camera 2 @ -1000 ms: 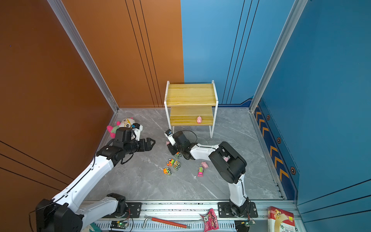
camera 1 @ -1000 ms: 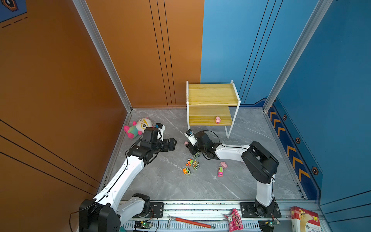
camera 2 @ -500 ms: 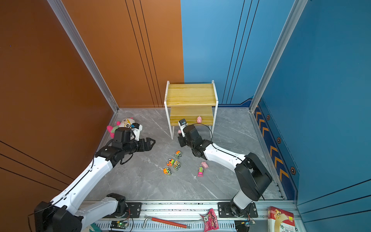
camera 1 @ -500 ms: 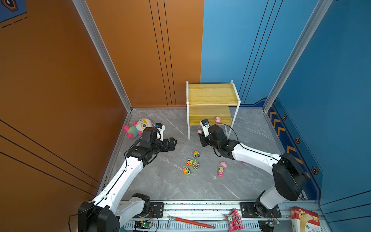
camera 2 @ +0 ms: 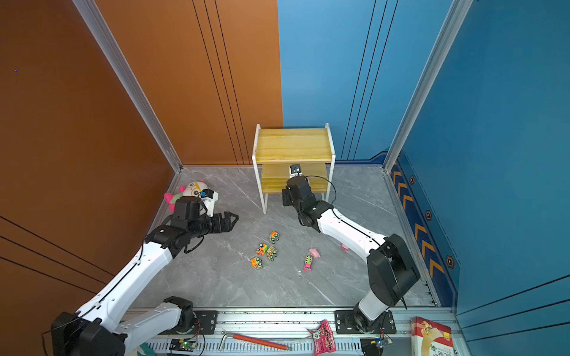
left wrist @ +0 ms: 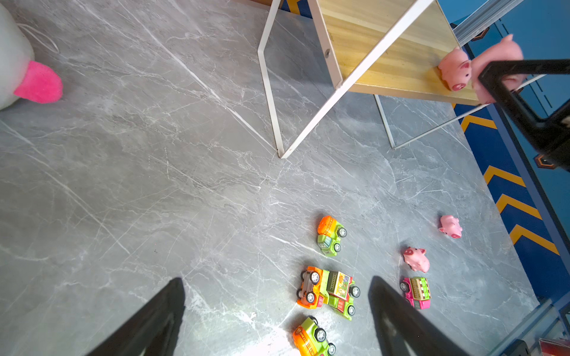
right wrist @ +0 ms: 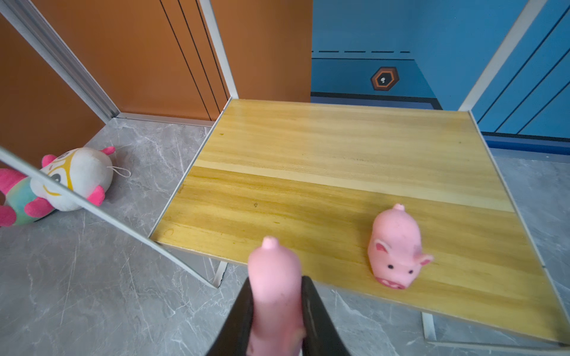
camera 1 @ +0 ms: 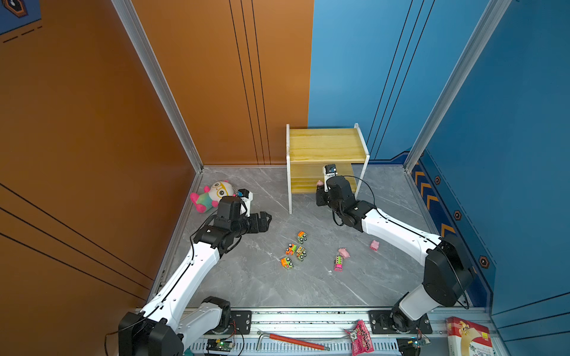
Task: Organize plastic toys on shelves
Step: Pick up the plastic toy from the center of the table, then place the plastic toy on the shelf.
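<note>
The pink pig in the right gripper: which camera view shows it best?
The right wrist view: the held pig is close, large and central. The left wrist view shows it farther away, partly covered. In a top view it is only a pink speck.

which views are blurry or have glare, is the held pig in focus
Right wrist view: the held pig is soft, too close to the lens; the second pig on the shelf is a little smeared. Left wrist view: the trucks are sharp, with a white glare patch on the floor nearby. Both top views: evenly lit and sharp.
</note>
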`<control>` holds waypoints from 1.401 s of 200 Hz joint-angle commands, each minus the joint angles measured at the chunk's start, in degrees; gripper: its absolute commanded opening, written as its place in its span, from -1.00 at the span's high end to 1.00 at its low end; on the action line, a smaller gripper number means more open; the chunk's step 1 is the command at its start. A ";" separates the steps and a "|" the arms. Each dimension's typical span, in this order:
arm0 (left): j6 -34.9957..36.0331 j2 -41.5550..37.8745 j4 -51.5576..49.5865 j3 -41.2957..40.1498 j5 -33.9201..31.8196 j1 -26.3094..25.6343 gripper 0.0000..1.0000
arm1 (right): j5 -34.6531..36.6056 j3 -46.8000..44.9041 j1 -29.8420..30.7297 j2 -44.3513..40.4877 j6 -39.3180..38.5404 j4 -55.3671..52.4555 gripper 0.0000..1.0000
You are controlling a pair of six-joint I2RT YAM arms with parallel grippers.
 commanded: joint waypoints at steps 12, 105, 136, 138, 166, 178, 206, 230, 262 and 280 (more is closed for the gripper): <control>-0.44 -0.45 0.44 -0.46 1.36 0.15 -0.87 | 3.93 3.84 -0.59 3.73 2.80 -2.32 0.50; -0.36 -0.44 0.44 -0.52 1.32 0.14 -0.87 | 7.29 6.94 -1.56 9.35 4.58 -1.78 0.49; -0.36 -0.42 0.44 -0.49 1.25 0.21 -0.87 | 7.37 7.59 -2.04 10.53 4.21 -1.54 0.48; -0.29 -0.39 0.44 -0.53 1.25 0.17 -0.87 | 7.44 7.67 -2.03 10.56 4.20 -1.58 0.48; -0.25 -0.33 0.45 -0.54 1.25 0.16 -0.87 | 8.01 8.47 -2.29 11.35 4.05 -1.62 0.48; -0.25 -0.35 0.43 -0.52 1.22 0.20 -0.87 | 8.01 8.78 -2.42 11.61 4.05 -1.44 0.48; -0.27 -0.25 0.45 -0.53 1.18 0.24 -0.87 | 8.67 9.45 -2.54 12.36 3.97 -1.16 0.48; -0.27 -0.17 0.44 -0.54 1.29 0.29 -0.87 | 9.14 9.81 -2.78 12.97 3.97 -0.61 0.46; -0.27 -0.08 0.44 -0.54 1.28 0.34 -0.87 | 9.02 10.75 -2.86 14.09 4.06 -1.10 0.41; -0.26 -0.05 0.47 -0.54 1.14 0.33 -0.87 | 9.30 11.02 -2.91 14.39 4.05 -1.27 0.39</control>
